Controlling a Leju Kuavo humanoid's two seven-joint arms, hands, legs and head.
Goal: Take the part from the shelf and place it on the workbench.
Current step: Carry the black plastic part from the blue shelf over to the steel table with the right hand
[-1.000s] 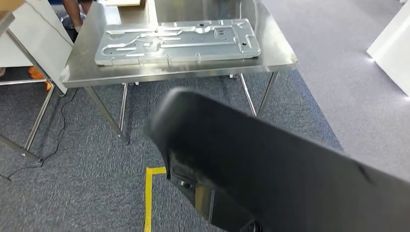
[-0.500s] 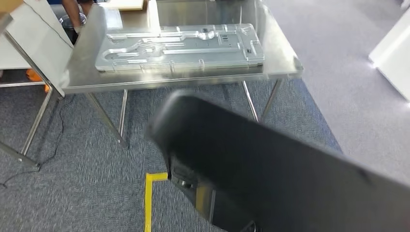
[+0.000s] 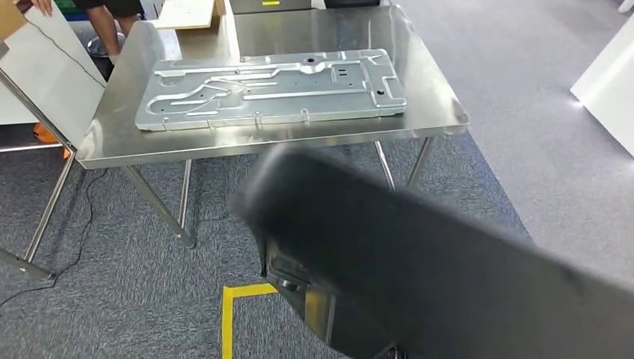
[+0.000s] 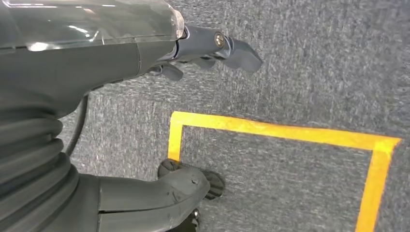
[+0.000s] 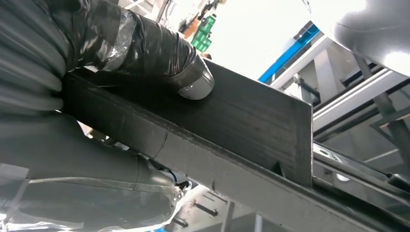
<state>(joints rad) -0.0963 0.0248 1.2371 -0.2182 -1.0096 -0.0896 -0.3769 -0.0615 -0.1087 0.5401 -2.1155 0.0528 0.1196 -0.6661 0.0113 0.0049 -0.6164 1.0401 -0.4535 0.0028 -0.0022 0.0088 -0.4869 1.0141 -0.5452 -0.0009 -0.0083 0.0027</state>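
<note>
Grey carpet (image 3: 112, 299) lies under our shiny steel workbench (image 3: 434, 97). Our right hand (image 5: 121, 53) squeezes the long flat black part (image 5: 232, 125). Our left hand (image 4: 193, 48) holds nothing, fingers apart.

Head view: high, facing forward and down onto the workbench (image 3: 441, 112) and floor tape (image 3: 226, 318). Left wrist view: close above the same tape. Right wrist view: close, facing upward along the black part (image 5: 232, 121).
</note>
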